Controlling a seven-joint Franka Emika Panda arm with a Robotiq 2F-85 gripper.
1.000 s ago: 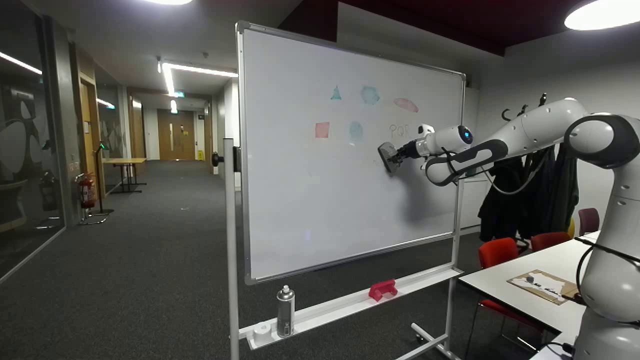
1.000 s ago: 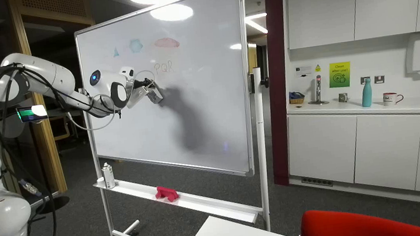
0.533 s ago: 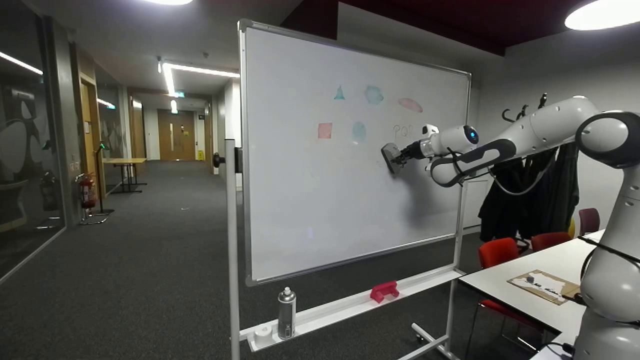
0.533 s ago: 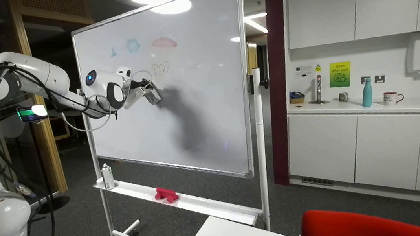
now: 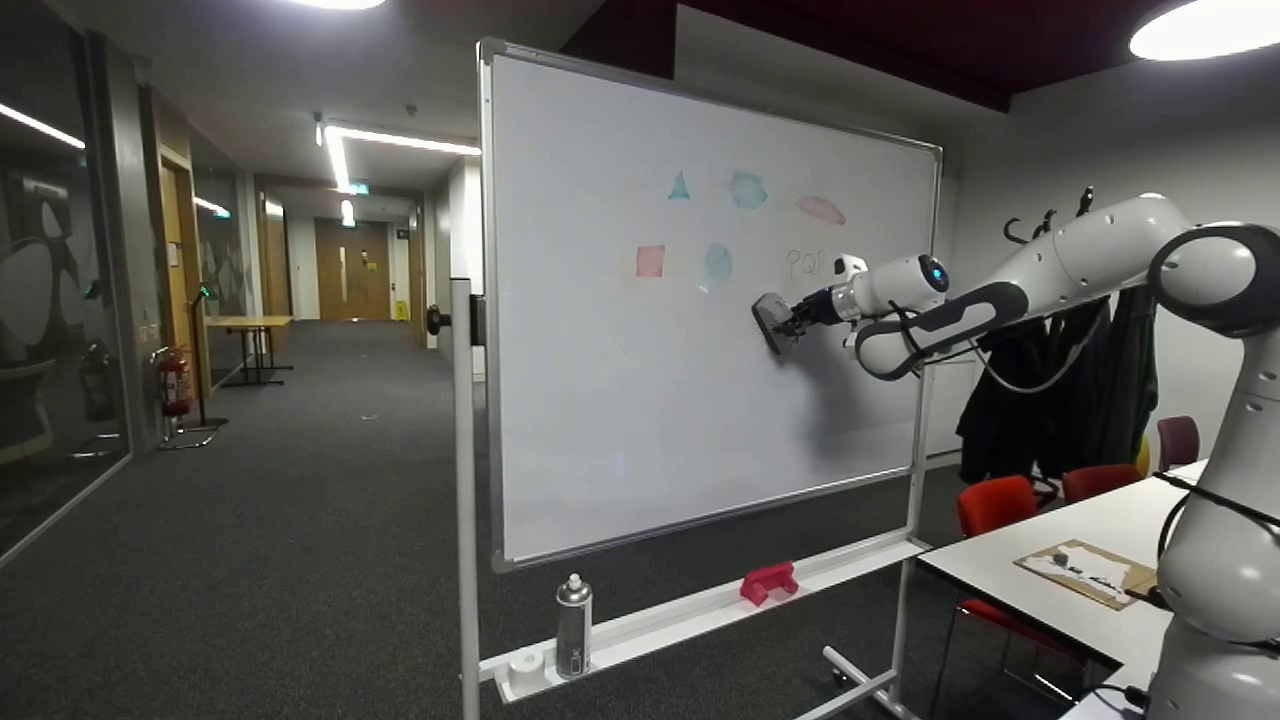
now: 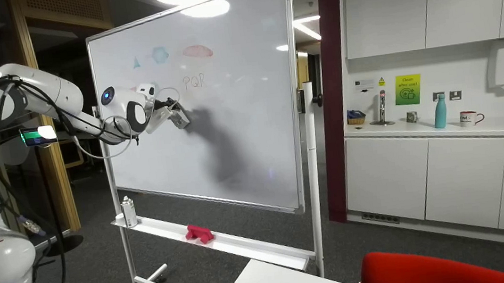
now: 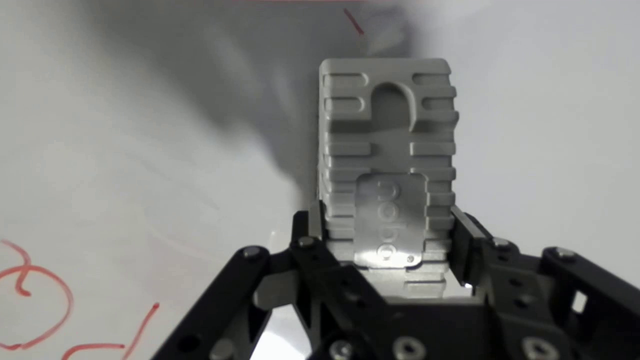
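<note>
Whiteboard [image 5: 640, 400], both exterior views: red bracket [image 5: 768, 582] six o'clock, spray can [image 5: 573, 630] seven, "PQR" [image 6: 194, 81] one from "nobo" eraser [image 7: 390, 170] your fingers [image 7: 301, 227] pinch.

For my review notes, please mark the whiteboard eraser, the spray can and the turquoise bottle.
Whiteboard eraser [image 7: 390, 157]: wrist view, middle of its ridged grey back.
Spray can [image 5: 573, 632]: in an exterior view, middle of its upright body.
Turquoise bottle [image 6: 440, 113]: in an exterior view, middle of its body.
</note>
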